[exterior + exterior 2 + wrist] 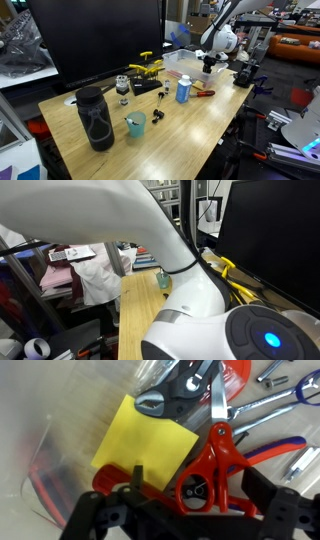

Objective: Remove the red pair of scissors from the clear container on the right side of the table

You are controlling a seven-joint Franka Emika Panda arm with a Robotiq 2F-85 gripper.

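Observation:
In the wrist view the red pair of scissors (214,458) lies in the clear container (40,455), beside a yellow note pad (145,435), blades pointing away. Its red loop handles sit between the two black fingers of my gripper (196,484). The fingers are spread to either side of the handles, and a gap shows at the left finger. In an exterior view the gripper (208,66) is down in the clear container (177,61) at the far right of the table (200,130); the scissors are hidden there.
Pliers (165,398) and wrenches (268,405) lie in the bin beside the scissors. On the table stand a blue-labelled bottle (183,89), a reddish-orange tool (205,93), a teal cup (135,124) and a black bottle (95,118). The arm (200,290) fills an exterior view.

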